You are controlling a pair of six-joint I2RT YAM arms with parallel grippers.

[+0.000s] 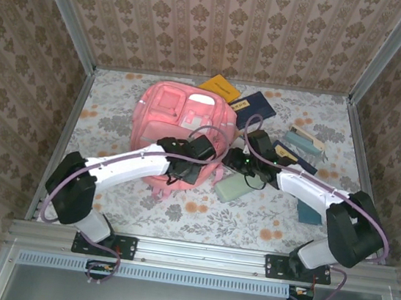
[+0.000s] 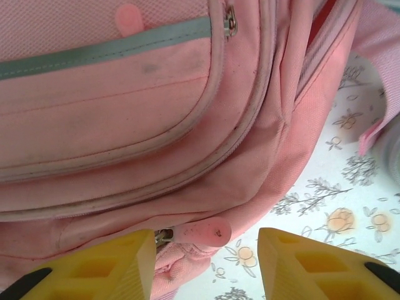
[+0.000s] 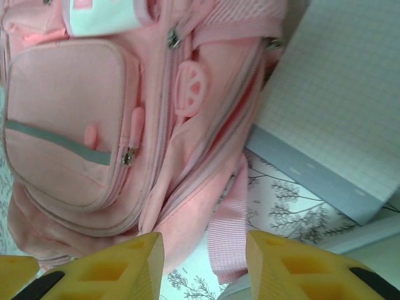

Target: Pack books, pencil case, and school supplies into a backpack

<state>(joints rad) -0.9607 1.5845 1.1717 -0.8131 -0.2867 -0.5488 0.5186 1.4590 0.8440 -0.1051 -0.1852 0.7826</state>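
The pink backpack (image 1: pixel 179 114) lies flat mid-table, front pockets up. My left gripper (image 2: pixel 206 265) is open at its lower edge, and a pink zipper pull (image 2: pixel 203 232) lies loose between the yellow fingers (image 2: pixel 106 265). My right gripper (image 3: pixel 203 265) is also open, at the bag's right side over a pink strap (image 3: pixel 228 231). Beside the bag lies a whitish grid pad (image 3: pixel 331 106) with a grey-blue edge. The mint pencil case (image 1: pixel 234 188) rests under the right arm. A yellow-orange book (image 1: pixel 220 87) and a navy book (image 1: pixel 252 109) sit behind the bag.
Teal pieces (image 1: pixel 305 140) and another dark book (image 1: pixel 297 159) lie to the right, with a teal item (image 1: pixel 310 212) nearer the front. Patterned walls close in the table on three sides. The left arm crosses over the bag's lower half.
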